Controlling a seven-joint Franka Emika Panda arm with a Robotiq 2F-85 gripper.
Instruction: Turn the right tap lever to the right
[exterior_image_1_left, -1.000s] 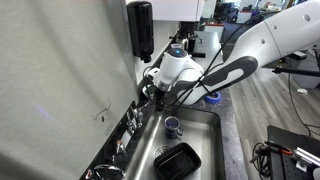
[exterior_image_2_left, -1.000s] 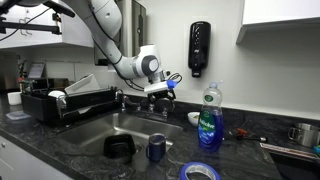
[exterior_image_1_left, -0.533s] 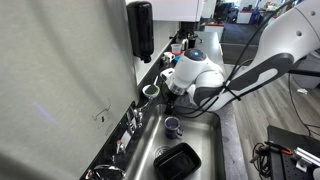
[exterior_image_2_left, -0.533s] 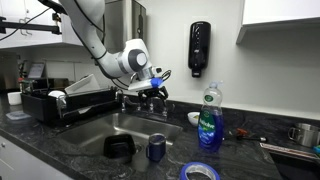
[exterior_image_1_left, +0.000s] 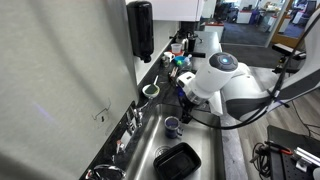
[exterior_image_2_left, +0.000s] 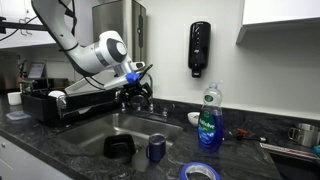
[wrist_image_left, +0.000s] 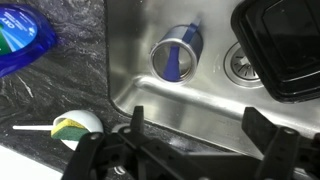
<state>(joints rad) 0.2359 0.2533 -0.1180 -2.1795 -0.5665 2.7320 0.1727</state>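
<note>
Two fingers (wrist_image_left: 136, 125) wide apart, empty, clear only in wrist view, blue cup (wrist_image_left: 178, 55) beyond.

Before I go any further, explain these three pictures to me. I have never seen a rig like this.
The white machine is a robot arm with a two-fingered gripper at its tip. Two pictures come from cameras standing in the room, looking at a kitchen sink from different sides. The third comes from a camera on the arm's wrist, looking down past the fingers. In the sink stand a blue mug and a black container. On the counter are a dish soap bottle and a small bowl with a sponge. The gripper is open and holds nothing; it hangs near the tap.
</note>
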